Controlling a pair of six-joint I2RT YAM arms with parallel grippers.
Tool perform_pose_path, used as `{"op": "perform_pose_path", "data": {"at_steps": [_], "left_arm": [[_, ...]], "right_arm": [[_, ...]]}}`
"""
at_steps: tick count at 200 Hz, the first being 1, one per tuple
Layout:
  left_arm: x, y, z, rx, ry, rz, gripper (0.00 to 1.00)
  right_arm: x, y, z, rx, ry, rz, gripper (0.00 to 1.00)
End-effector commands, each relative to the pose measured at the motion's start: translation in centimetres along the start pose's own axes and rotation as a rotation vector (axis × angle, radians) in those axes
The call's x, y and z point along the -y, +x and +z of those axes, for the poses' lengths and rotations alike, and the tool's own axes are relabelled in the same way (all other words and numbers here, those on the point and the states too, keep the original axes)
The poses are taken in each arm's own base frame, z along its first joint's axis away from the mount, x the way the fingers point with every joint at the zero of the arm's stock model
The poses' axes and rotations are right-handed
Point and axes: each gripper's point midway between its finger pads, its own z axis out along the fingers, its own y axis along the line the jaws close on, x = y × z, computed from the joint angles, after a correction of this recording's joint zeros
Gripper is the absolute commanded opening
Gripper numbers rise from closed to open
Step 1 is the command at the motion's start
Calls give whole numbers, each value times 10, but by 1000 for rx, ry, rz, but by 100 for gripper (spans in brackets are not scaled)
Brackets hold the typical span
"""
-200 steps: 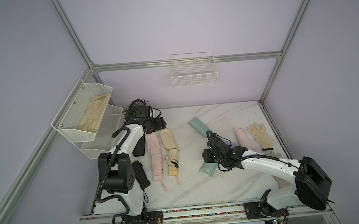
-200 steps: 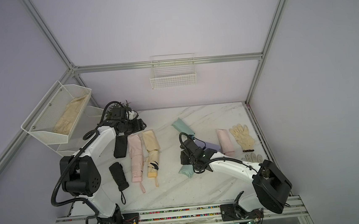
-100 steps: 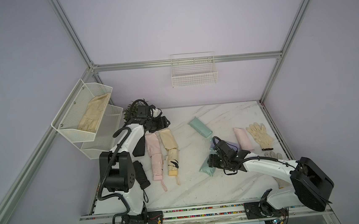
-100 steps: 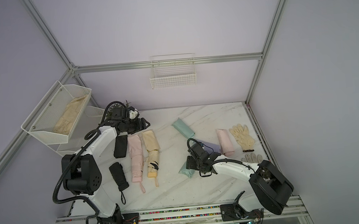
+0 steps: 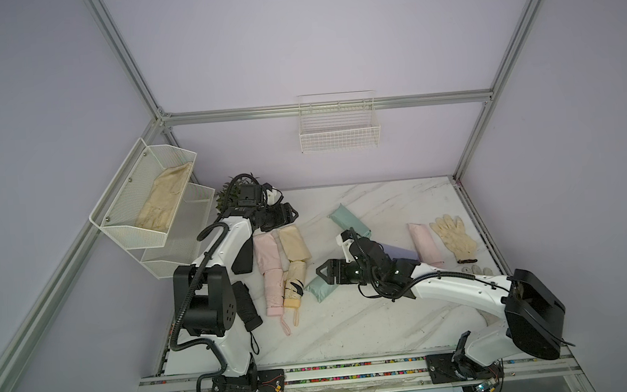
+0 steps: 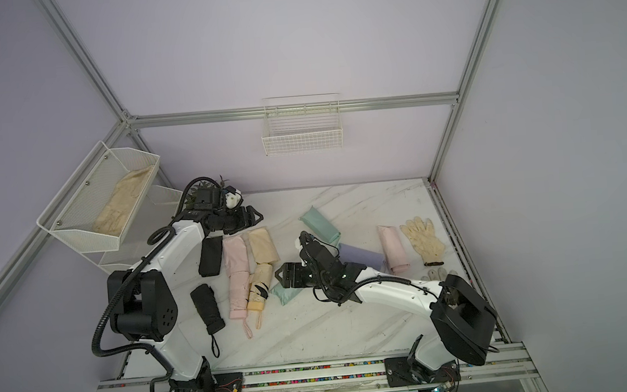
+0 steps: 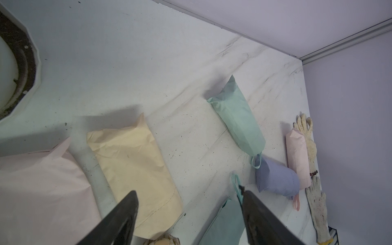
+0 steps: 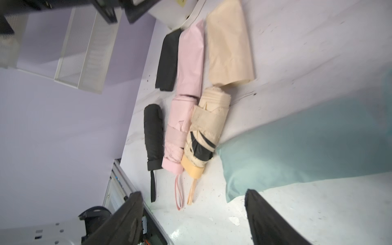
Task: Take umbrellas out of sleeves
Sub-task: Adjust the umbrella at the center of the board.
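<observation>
The right hand [image 5: 321, 276] is hovering low over the marble surface [image 5: 353, 328]. Its jaws are standing wide apart and gripping nothing. In the right wrist view the end of a plump mint green sleeve [image 8: 297, 152] is lying just ahead of its fingers [image 8: 127, 214]. That sleeve is sitting just beside the yellow umbrella [image 5: 294, 288].

The left hand [image 5: 293, 215] is hanging at the back of the surface, above the far ends of the pink sleeve [image 5: 266, 252] and the yellow sleeve [image 5: 293, 244]. It too is gaping wide and carrying nothing.

Three umbrellas are lying bare, side by side. The black umbrella [image 5: 246, 305] is nearest the left arm, the pink umbrella [image 5: 276, 295] is touching the yellow one, and each has its flat sleeve lying beyond it. The black sleeve [image 6: 211, 260] is partly hiding behind the left arm in a top view.

Farther right, a second mint green sleeve [image 5: 349, 221], a lilac sleeve [image 5: 400, 253] and a second pink sleeve [image 5: 424, 243] are looking full. A cream glove [image 5: 454, 235] is resting just beside that last one.
</observation>
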Motion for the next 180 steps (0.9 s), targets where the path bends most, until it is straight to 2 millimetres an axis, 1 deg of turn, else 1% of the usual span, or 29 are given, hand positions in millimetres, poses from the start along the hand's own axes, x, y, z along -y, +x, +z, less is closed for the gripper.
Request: {"op": "perform_pose_path", "data": {"at_steps": [1, 13, 25, 38, 47, 52, 85, 95, 105, 116, 132, 145, 160, 167, 180], "left_arm": [[9, -3, -8, 15, 38, -7, 77], [8, -2, -7, 13, 38, -8, 77], [8, -2, -6, 10, 40, -10, 77], [8, -1, -5, 6, 43, -11, 77], [8, 0, -4, 4, 42, -11, 77], [8, 0, -4, 4, 42, -11, 77], [7, 1, -4, 1, 41, -9, 77], [7, 1, -4, 1, 41, -10, 77], [7, 1, -3, -3, 42, -10, 77], [8, 0, -4, -1, 43, -7, 77], [8, 0, -4, 0, 44, -6, 77], [9, 0, -4, -2, 48, -8, 77], [9, 0, -3, -5, 52, -9, 77], [9, 0, -3, -6, 53, -9, 77], [9, 0, -3, -8, 54, -11, 77]], "right_arm": [[44, 1, -9, 5, 197, -30, 78], [45, -1, -6, 0, 204, -48, 79], [46, -5, 3, -11, 228, -93, 79], [50, -11, 20, -24, 271, -159, 78], [57, -15, 35, -46, 300, -193, 78], [59, -21, 42, -49, 308, -202, 78], [87, -44, 88, -91, 340, -182, 77], [96, -43, 102, -120, 336, -164, 77], [101, -41, 110, -143, 329, -149, 77], [109, -34, 117, -174, 335, -140, 76], [116, -25, 115, -205, 354, -136, 76], [119, -16, 105, -224, 359, -134, 76], [121, -7, 84, -234, 362, -141, 75], [122, 3, 72, -245, 362, -125, 74], [111, 23, 49, -263, 308, -104, 73]]}}
